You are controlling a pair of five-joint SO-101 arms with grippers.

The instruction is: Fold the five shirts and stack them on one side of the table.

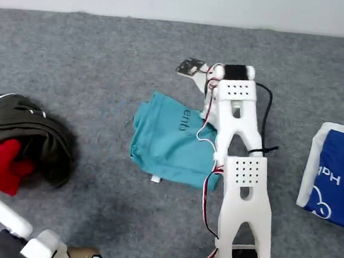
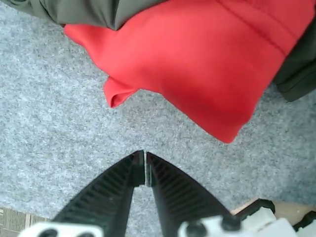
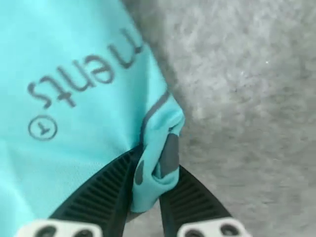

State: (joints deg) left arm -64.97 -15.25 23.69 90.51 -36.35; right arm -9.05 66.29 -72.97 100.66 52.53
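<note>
Teal shirt [image 1: 165, 140], partly under right arm [image 1: 245, 172], pinched by right jaws; left jaws closed.

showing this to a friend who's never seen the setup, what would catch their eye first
The white arm stretched over the middle of the grey table, its right hand shut on a fold of the teal shirt. Then the bright red shirt bundled with a dark olive shirt at one side, and the blue shirt at the opposite side.

Robotics lab bench, grey felt table [image 1: 91, 206], white wall [image 1: 172, 1]
</note>
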